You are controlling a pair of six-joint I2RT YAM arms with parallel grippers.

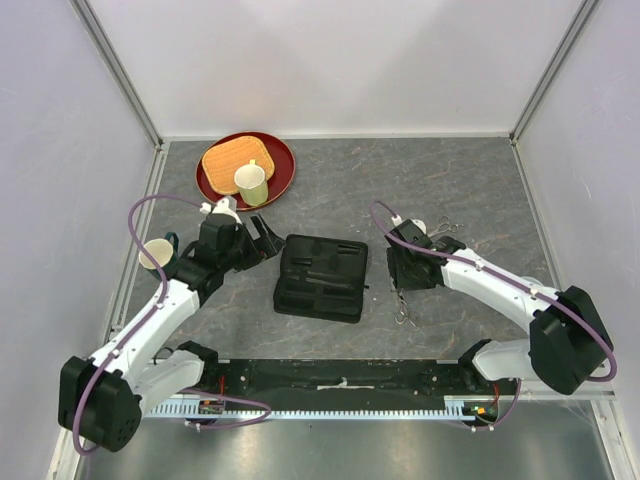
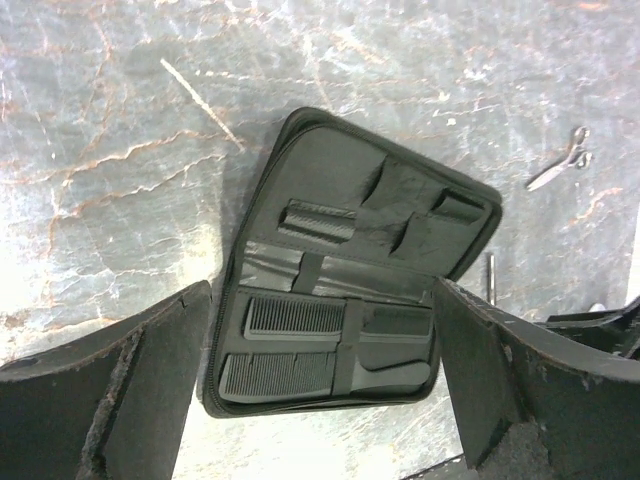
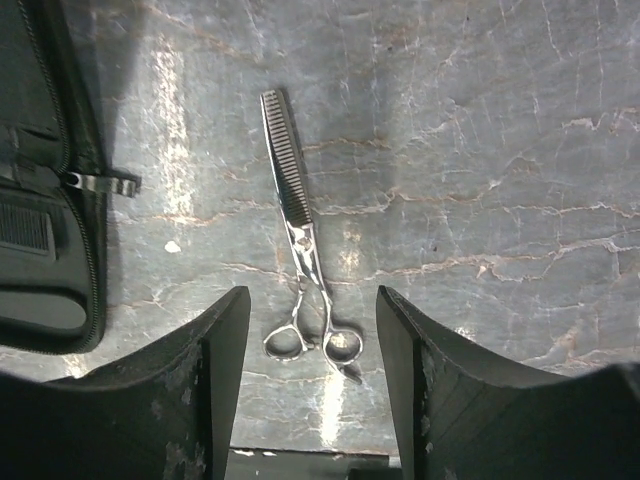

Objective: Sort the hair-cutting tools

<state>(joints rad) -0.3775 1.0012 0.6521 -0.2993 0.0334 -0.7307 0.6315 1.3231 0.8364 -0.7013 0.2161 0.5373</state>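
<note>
The black zip case point(image 1: 320, 278) lies open mid-table. In the left wrist view a straight black comb point(image 2: 300, 318) and a handled black comb point(image 2: 290, 375) sit under its strap. My left gripper point(image 2: 322, 335) point(image 1: 265, 238) is open and empty, above the case's left edge. Silver thinning scissors point(image 3: 297, 215) point(image 1: 403, 308) lie on the table right of the case. My right gripper point(image 3: 312, 300) point(image 1: 404, 285) is open above them, with their handles between the fingers. A second pair of silver scissors point(image 1: 446, 228) lies behind the right arm. One pair point(image 2: 560, 160) shows beyond the case.
A red plate point(image 1: 278, 182) with a woven mat and a cream cup point(image 1: 251, 183) stands at the back left. Another cup point(image 1: 155, 253) stands beside the left arm. The case's zip pull point(image 3: 105, 182) sticks out towards the thinning scissors. Walls close off three sides.
</note>
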